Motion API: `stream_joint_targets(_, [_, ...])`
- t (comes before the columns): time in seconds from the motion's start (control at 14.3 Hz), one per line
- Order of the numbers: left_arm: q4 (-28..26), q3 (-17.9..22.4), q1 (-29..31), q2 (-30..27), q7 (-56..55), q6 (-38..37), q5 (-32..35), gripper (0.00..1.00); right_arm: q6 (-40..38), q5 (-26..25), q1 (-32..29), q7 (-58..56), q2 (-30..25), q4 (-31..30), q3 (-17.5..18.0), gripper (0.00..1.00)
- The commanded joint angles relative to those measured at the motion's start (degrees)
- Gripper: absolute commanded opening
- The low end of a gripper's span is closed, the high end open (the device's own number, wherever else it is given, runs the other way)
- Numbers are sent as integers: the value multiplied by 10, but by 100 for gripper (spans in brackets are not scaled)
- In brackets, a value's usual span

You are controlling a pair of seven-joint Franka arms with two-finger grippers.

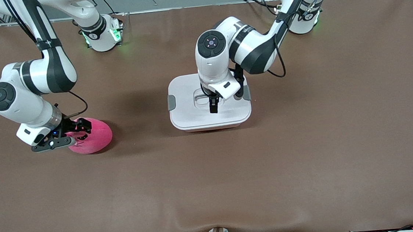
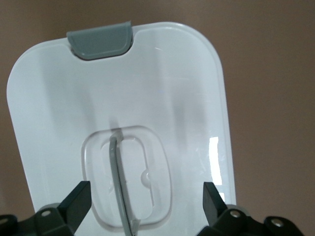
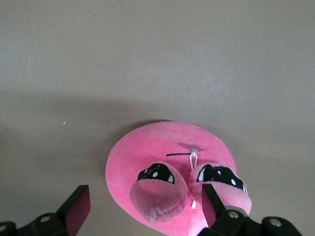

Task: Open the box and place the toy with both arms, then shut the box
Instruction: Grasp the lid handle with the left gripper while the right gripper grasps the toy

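The box [image 1: 188,115] stands at the table's middle, its white lid [image 2: 162,88] shut with a grey clip [image 2: 101,39] at each end. My left gripper [image 1: 213,105] hangs open just over the lid, its fingers [image 2: 78,199] on either side of the recessed grey handle [image 2: 119,182] without touching it. The pink plush toy [image 1: 96,139] lies toward the right arm's end of the table. My right gripper [image 1: 79,130] is well above it and open. In the right wrist view the toy [image 3: 162,147] shows its dark eyes, and its snout sits between the fingertips [image 3: 78,204].
A brown cloth [image 1: 305,152] covers the whole table, with a wrinkle at its edge nearest the front camera. Both arm bases stand along the edge farthest from that camera. Cables trail near the left arm's base [image 1: 303,16].
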Motion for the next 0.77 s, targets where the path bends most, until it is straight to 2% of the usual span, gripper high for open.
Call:
stream_joint_targets(0.0, [5,5,-22,11,-27,-1,-12,100,10,-12,5,1,-11,-15,-2,100])
stream_joint_targets(0.28, [-1,5,-21,19,-49,8,-13,100,8,-12,5,0,2,-17,-2,100])
stream_joint_targets(0.49, [-34,5,-16,9,-48,23,-17,100,9,-12,5,0,13,-18,-2,100])
stream_joint_targets(0.56, [-34,5,-16,9,-48,24,-17,96,10,-12,5,0,17,-17,-2,100])
stream_joint_targets(0.7, [-33,5,-16,8,-48,33,-18,59,17,-13,5,0,25,-17,-2,100])
